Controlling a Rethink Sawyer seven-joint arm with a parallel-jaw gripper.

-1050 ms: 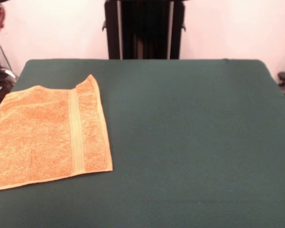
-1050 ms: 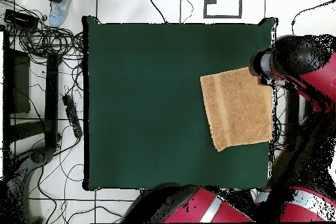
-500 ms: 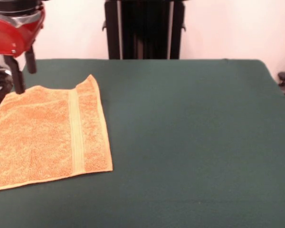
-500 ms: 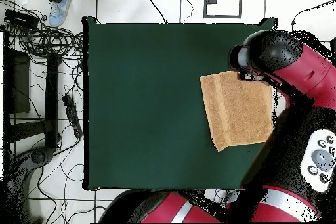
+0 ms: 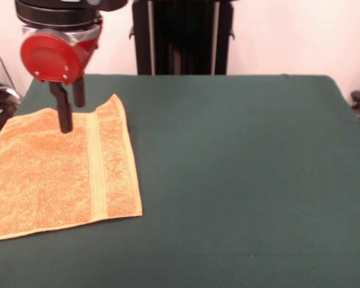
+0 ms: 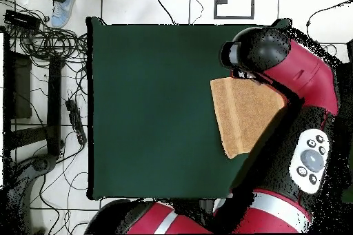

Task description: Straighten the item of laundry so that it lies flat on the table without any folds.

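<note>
Gripper hanging high over the towel's near edge, nothing grabbed yet

The gripper (image 5: 70, 111) is sitting with its two fingers (image 5: 64, 114) parted and empty; the orange-tan terry towel (image 5: 60, 171) is lying right under and in front of it, on the green table (image 5: 240, 180). Best bet is probably pinching the raised corner (image 5: 114, 99) on the towel's far side, top layer only, and pulling slowly outward.

Tangled black cables (image 6: 41, 32) cover the tiled floor (image 6: 172, 1) beside a power strip (image 6: 76, 120), with a person's shoe (image 6: 62, 8) (light-coloured) at the overhead view's top-left corner.
</note>
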